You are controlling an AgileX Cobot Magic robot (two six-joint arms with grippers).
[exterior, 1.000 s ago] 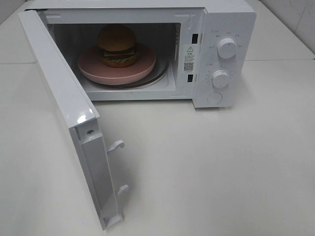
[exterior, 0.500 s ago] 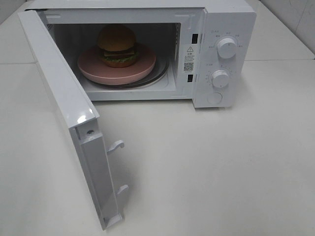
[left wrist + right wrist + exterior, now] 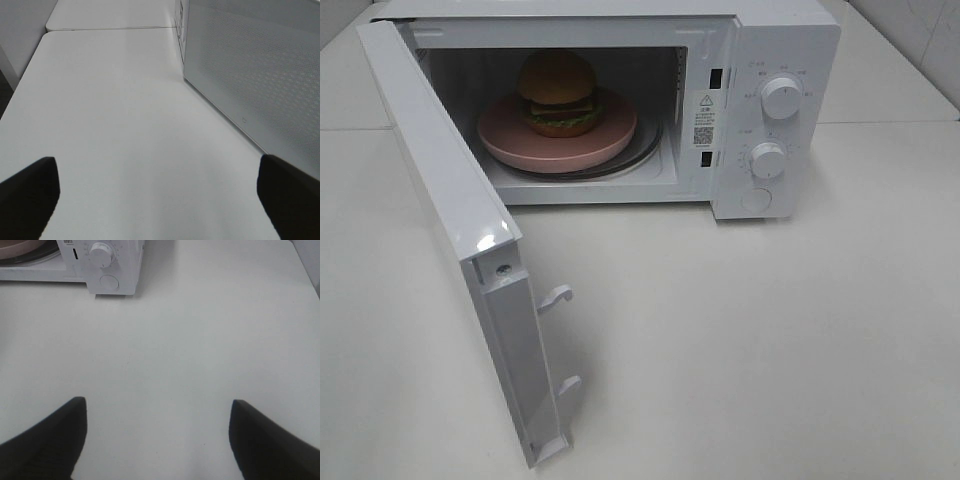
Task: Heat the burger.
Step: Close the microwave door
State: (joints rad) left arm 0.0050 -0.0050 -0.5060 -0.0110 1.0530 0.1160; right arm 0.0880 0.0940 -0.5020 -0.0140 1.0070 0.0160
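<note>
Only your right claw has shifted over the last second: you see the same scene in every high view, and both claws hold the same spread. Read that as the right arm still on the move, with loading done and closing not yet begun.

The burger (image 3: 558, 95) sits on the pink plate (image 3: 500, 140) inside the microwave (image 3: 790, 40), well back in the cavity and clear of the door's path as far as the high view shows. The door (image 3: 440, 190) stands swung wide toward you, with its latch hooks (image 3: 557, 295) pointing across the bench (image 3: 770, 350).

Your left claw (image 3: 157, 170) is spread wide with nothing between its tips; it hangs over bare bench, with the door's meshed face (image 3: 250, 75) just beside it. Your right claw (image 3: 158, 405) is also spread and empty, and it looks across open bench at the lower dial (image 3: 102, 254) and the round button (image 3: 109, 283).

Neither claw shows in the high view, so both sit outside its frame.

For room, the bench in front of the control panel is free. The left side is tighter: the door's free edge reaches far forward, so push on its outer face, stay off the hooks, and let it sweep shut before you go for a dial.
</note>
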